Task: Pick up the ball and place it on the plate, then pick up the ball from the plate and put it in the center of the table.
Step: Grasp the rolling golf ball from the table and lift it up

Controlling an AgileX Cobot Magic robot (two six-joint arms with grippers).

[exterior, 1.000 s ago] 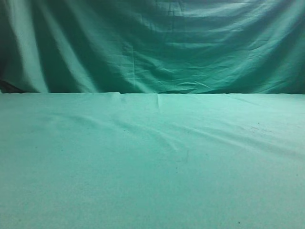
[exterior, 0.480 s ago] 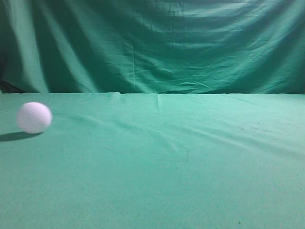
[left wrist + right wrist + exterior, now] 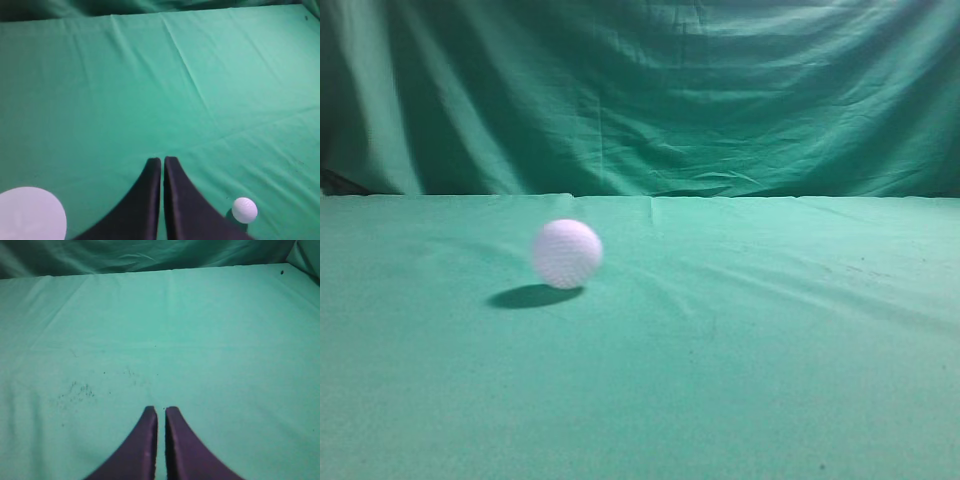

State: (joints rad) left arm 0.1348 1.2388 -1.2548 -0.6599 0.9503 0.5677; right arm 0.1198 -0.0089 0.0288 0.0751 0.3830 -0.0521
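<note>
A white dimpled ball (image 3: pixel 567 253) sits left of centre on the green table in the exterior view, slightly blurred, with its shadow to its left. It also shows in the left wrist view (image 3: pixel 244 209), low and to the right of my left gripper (image 3: pixel 163 160), which is shut and empty. A white plate (image 3: pixel 31 214) lies at the bottom left of that view, partly cut off. My right gripper (image 3: pixel 160 410) is shut and empty over bare cloth. Neither gripper shows in the exterior view.
Green cloth (image 3: pixel 740 380) covers the table, with soft creases across it. A draped green backdrop (image 3: pixel 650 90) hangs behind the far edge. Small dark specks (image 3: pixel 75 390) mark the cloth in the right wrist view.
The ball was absent one second ago, appeared at the far left half a second ago, and is now further right, near the table's middle.
</note>
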